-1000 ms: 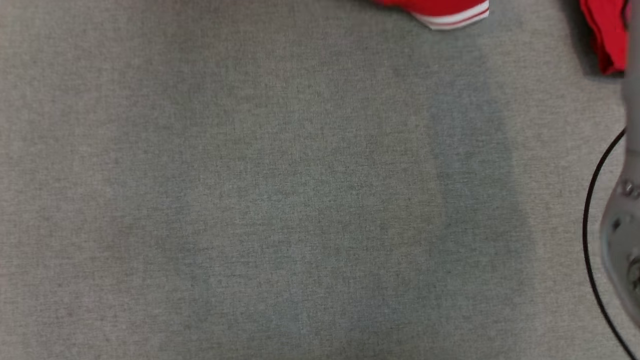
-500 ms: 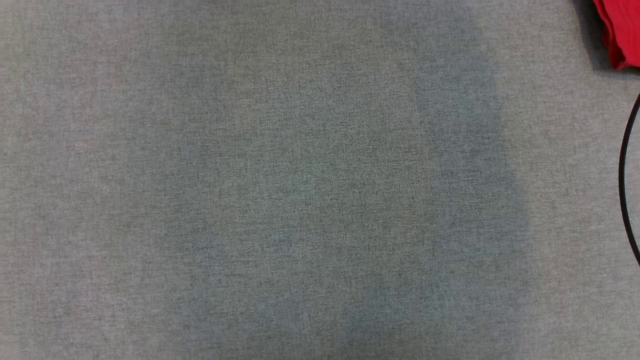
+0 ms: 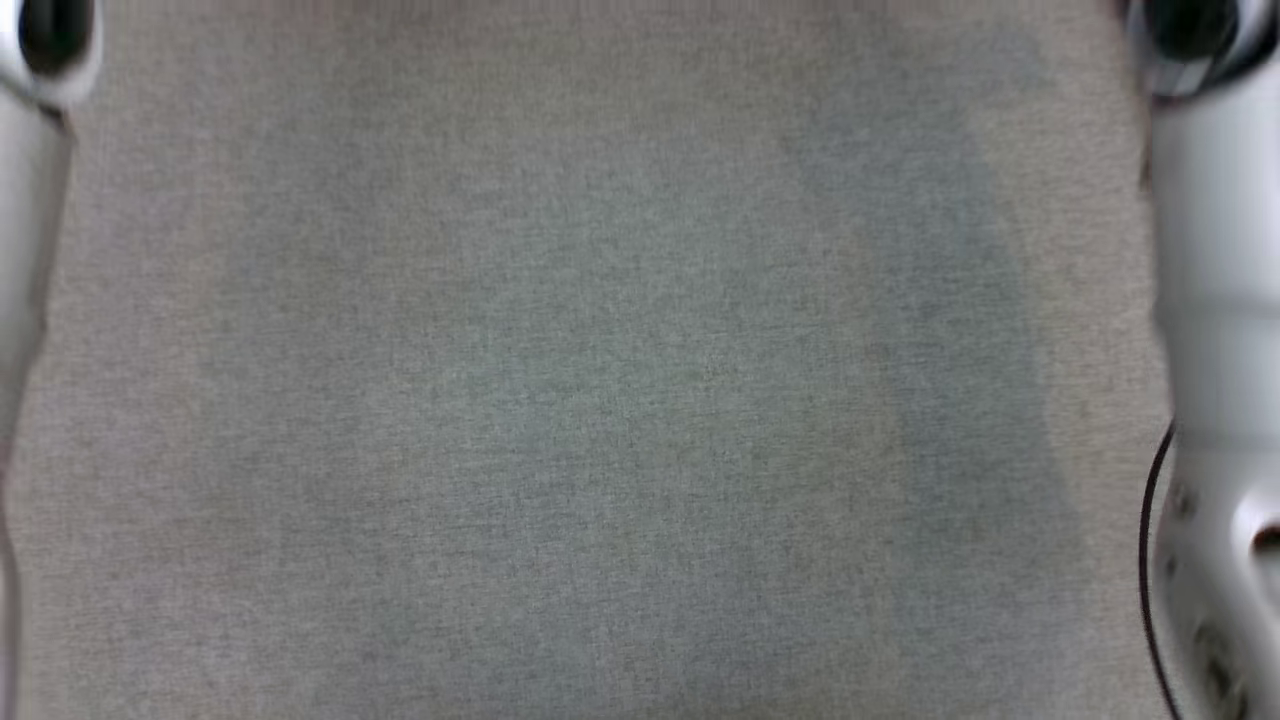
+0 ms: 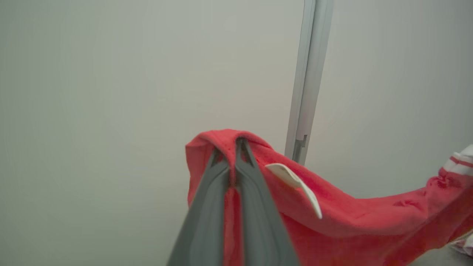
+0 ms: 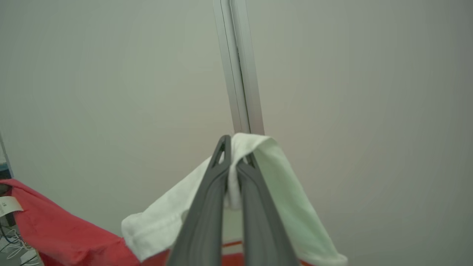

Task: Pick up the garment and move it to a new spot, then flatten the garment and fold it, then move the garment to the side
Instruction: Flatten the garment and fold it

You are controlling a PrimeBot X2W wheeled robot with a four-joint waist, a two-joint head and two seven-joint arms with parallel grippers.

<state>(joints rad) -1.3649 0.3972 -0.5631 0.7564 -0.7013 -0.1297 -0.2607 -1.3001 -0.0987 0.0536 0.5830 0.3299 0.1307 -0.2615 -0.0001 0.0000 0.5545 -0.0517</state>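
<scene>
Both of my grippers are clamped on the garment (image 4: 351, 218), which is why it hangs in the air instead of lying on the grey cloth surface (image 3: 600, 400) below my head. My left gripper (image 4: 232, 147) has its 2 fingers pinched almost together on a fold of the red cloth. The cloth drapes over the tips and runs off toward my other arm. My right gripper (image 5: 234, 149) is closed the same way on the white trim (image 5: 281, 173), with red showing beneath it.

Holding 2 separate points lets the cloth sag between them as 1 span. I judge this to be the carrying step, with flattening and folding not yet done. A white label (image 4: 295, 184) sticks out beside my left fingers. In the head view my left forearm (image 3: 25, 200) and right forearm (image 3: 1215, 300) stand at either side of the surface, where the garment could be laid. Such thin pinches might slip.
</scene>
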